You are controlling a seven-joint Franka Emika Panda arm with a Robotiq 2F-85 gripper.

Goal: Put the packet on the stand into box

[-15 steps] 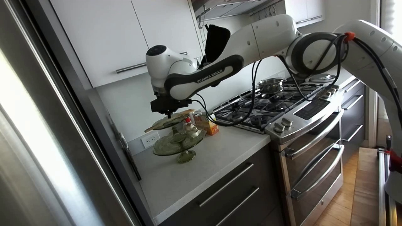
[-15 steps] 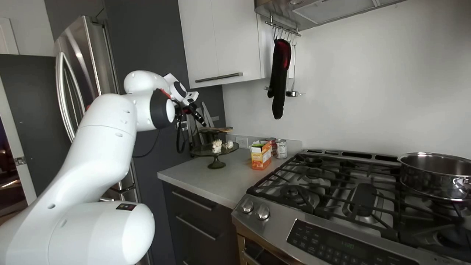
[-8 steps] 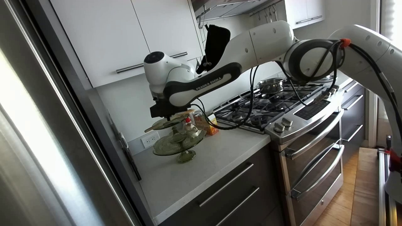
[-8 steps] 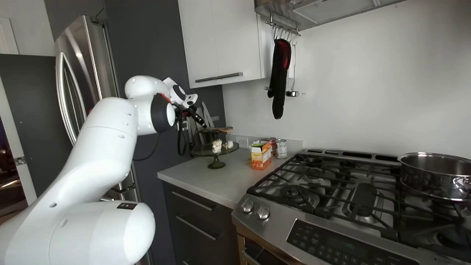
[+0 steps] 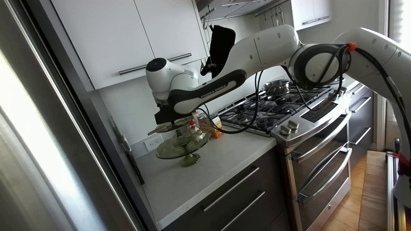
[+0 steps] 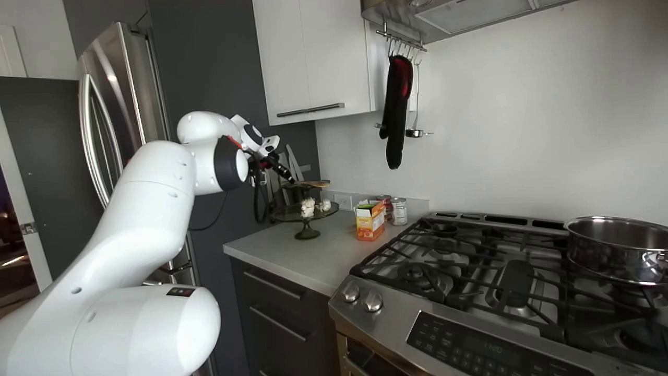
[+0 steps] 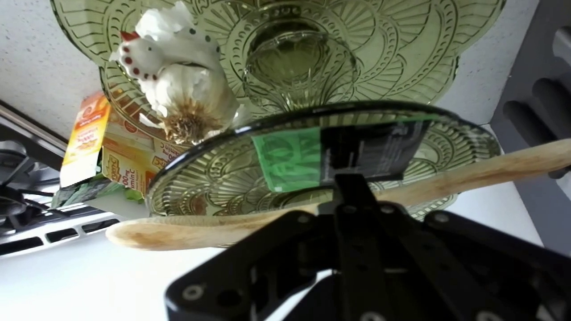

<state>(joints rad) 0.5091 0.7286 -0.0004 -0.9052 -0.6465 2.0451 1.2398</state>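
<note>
The packet [image 7: 348, 149], flat, half green and half black, lies on the smaller upper plate of the green glass stand [image 5: 170, 150]. The stand also shows in an exterior view [image 6: 307, 234] and in the wrist view [image 7: 214, 187]. My gripper [image 7: 350, 178] is shut, its tip over the packet's edge; whether it touches cannot be told. In both exterior views the gripper [image 5: 172, 122] [image 6: 292, 180] points down at the upper plate. The packet is not clear there. The orange and yellow box [image 6: 370, 222], top open, stands on the counter beside the stand; it also shows in the wrist view [image 7: 87, 138].
A wooden utensil [image 7: 187, 232] lies across the upper plate, under my fingers. Garlic [image 7: 192, 96] and a hen figurine [image 7: 140, 58] sit on the lower plate. Cans [image 6: 398, 211] stand behind the box. The stove [image 6: 417, 277] adjoins the counter [image 5: 224, 150]. Cabinets [image 5: 167, 29] hang above.
The arm has come down, and my gripper has sunk closer to the upper plate. The stand, the utensil and the box have not moved.
</note>
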